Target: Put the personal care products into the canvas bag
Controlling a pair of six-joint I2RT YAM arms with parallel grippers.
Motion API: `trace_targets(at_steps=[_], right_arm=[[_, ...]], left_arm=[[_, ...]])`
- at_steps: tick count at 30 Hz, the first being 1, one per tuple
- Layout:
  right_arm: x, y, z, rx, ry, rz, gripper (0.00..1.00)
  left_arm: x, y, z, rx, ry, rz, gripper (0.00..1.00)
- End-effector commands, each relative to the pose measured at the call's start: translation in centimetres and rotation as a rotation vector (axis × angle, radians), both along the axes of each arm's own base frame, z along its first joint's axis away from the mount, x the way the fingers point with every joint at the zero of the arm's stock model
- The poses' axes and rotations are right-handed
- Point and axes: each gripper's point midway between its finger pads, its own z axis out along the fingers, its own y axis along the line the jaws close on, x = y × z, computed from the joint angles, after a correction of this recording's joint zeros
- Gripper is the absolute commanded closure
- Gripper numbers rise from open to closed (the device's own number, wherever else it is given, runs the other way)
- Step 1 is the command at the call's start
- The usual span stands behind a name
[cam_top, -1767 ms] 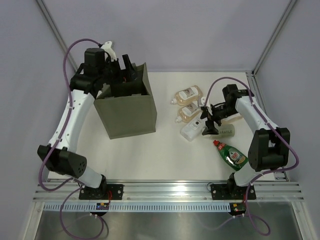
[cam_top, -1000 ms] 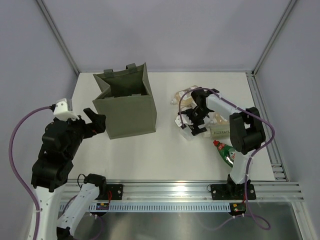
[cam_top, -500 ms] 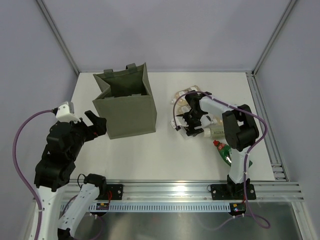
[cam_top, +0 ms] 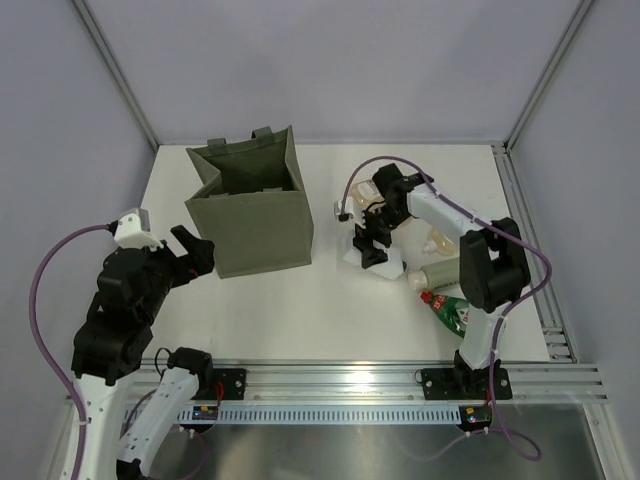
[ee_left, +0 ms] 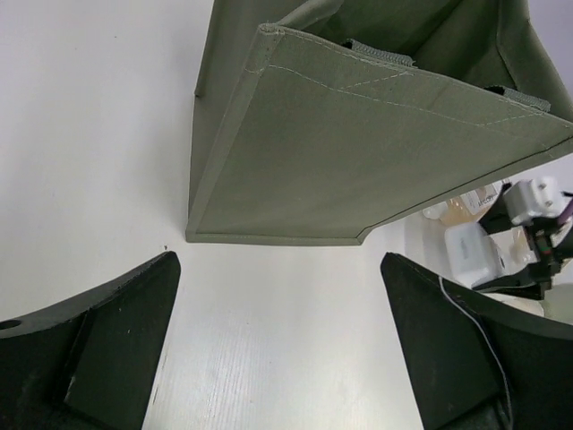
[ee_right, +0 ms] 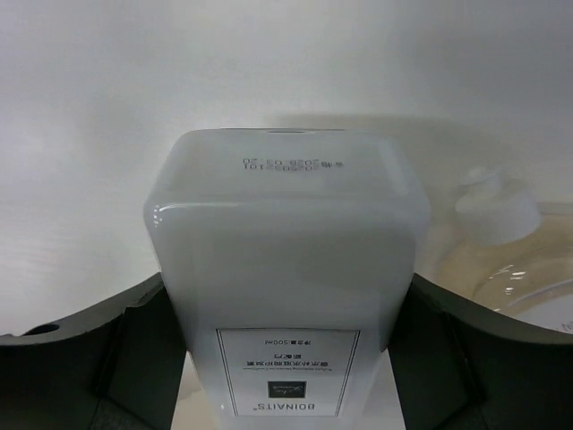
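Observation:
The olive-green canvas bag (cam_top: 255, 225) stands open at the left middle of the table and fills the top of the left wrist view (ee_left: 358, 152). My right gripper (cam_top: 369, 247) is shut on the white bottle (ee_right: 286, 269), whose end shows below the fingers (cam_top: 384, 265). Amber bottles (cam_top: 440, 240) lie partly hidden under the right arm; one shows beside the white bottle (ee_right: 524, 287). The beige tube (cam_top: 436, 276) and the green red-capped bottle (cam_top: 452, 313) lie to the lower right. My left gripper (cam_top: 196, 247) is open and empty, just left of the bag. No jar is in view.
The right arm's purple cable (cam_top: 352, 185) loops above the bottles. Aluminium frame posts (cam_top: 120, 70) and grey walls bound the table. The rail (cam_top: 340, 380) runs along the near edge.
My right gripper has swung over the white bottle and closed on it, dragging it slightly left. The left arm has left the bag and now hovers high beside it.

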Motion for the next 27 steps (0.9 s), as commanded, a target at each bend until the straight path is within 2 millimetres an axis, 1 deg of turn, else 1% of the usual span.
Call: trace_targets(at_steps=[1, 2, 3, 4, 5, 6, 8, 9, 11, 12, 14, 15, 16, 17, 18, 19, 20, 21, 22, 23, 24, 25, 26, 27], right_arm=[[-0.4, 4.8, 12.6, 0.326, 0.058, -0.204, 1.00], [-0.2, 5.0, 13.8, 0.352, 0.062, -0.235, 1.00], [0.5, 5.6, 15.7, 0.395, 0.029, -0.252, 1.00], [0.4, 5.7, 17.5, 0.424, 0.041, -0.293, 1.00], [0.7, 5.9, 18.8, 0.445, 0.032, -0.312, 1.00], [1.2, 6.3, 21.3, 0.490, 0.011, -0.341, 1.00], [1.4, 6.7, 23.9, 0.537, 0.004, -0.356, 1.00], [1.6, 7.0, 26.5, 0.586, -0.002, -0.379, 1.00], [1.8, 7.5, 29.1, 0.639, -0.001, -0.392, 1.00], [2.0, 7.8, 31.8, 0.692, -0.011, -0.406, 1.00], [2.6, 8.3, 33.9, 0.738, -0.015, -0.418, 1.00], [2.7, 8.4, 37.1, 0.796, -0.071, -0.403, 1.00], [3.4, 8.9, 37.5, 0.807, -0.044, -0.433, 1.00], [3.6, 9.3, 38.8, 0.832, -0.055, -0.433, 1.00], [4.2, 9.8, 41.1, 0.877, -0.072, -0.432, 1.00], [4.9, 10.1, 42.1, 0.898, -0.090, -0.450, 1.00], [3.9, 10.5, 45.8, 0.975, -0.131, -0.424, 1.00], [5.1, 11.8, 45.2, 0.982, -0.087, -0.448, 1.00], [5.7, 12.3, 45.9, 1.007, -0.103, -0.473, 1.00], [5.2, 13.5, 46.8, 1.039, -0.104, -0.464, 1.00], [5.3, 14.3, 48.2, 1.092, -0.126, -0.451, 1.00], [5.6, 14.8, 48.6, 1.117, -0.150, -0.476, 1.00], [5.6, 15.4, 50.0, 1.172, -0.196, -0.466, 1.00], [5.0, 17.0, 49.4, 1.176, -0.187, -0.452, 1.00]], left_arm=[[0.2, 0.3, 0.7, -0.011, -0.039, 0.025, 0.01], [0.1, 0.4, 0.6, -0.008, -0.037, 0.025, 0.01], [0.1, 0.4, 0.7, -0.006, -0.038, 0.026, 0.01], [0.1, 0.5, 0.6, -0.004, -0.036, 0.027, 0.01], [0.0, 0.5, 0.6, -0.002, -0.036, 0.028, 0.01], [0.0, 0.5, 0.6, -0.001, -0.033, 0.028, 0.01], [0.0, 0.5, 0.5, 0.001, -0.032, 0.029, 0.01], [0.0, 0.6, 0.5, 0.002, -0.032, 0.030, 0.01], [-0.1, 0.6, 0.6, 0.000, -0.035, 0.032, 0.01], [-0.1, 0.6, 0.5, 0.001, -0.035, 0.034, 0.01], [-0.2, 0.6, 0.5, -0.004, -0.037, 0.035, 0.01], [-0.2, 0.6, 0.5, -0.006, -0.038, 0.036, 0.01], [-0.2, 0.6, 0.5, -0.006, -0.040, 0.036, 0.01], [-0.2, 0.6, 0.4, -0.007, -0.038, 0.036, 0.01], [-0.1, 0.6, 0.3, -0.008, -0.035, 0.037, 0.01], [-0.1, 0.6, 0.4, -0.008, -0.037, 0.037, 0.01], [0.0, 0.6, 0.4, -0.010, -0.036, 0.036, 0.01], [0.0, 0.5, 0.4, -0.010, -0.038, 0.036, 0.01], [0.1, 0.5, 0.4, -0.011, -0.036, 0.033, 0.01], [0.2, 0.5, 0.3, -0.010, -0.033, 0.033, 0.01], [0.2, 0.5, 0.4, -0.011, -0.035, 0.033, 0.01], [0.3, 0.4, 0.4, -0.010, -0.032, 0.033, 0.01], [0.3, 0.5, 0.4, -0.009, -0.030, 0.034, 0.01], [0.3, 0.5, 0.3, -0.007, -0.026, 0.039, 0.01]])
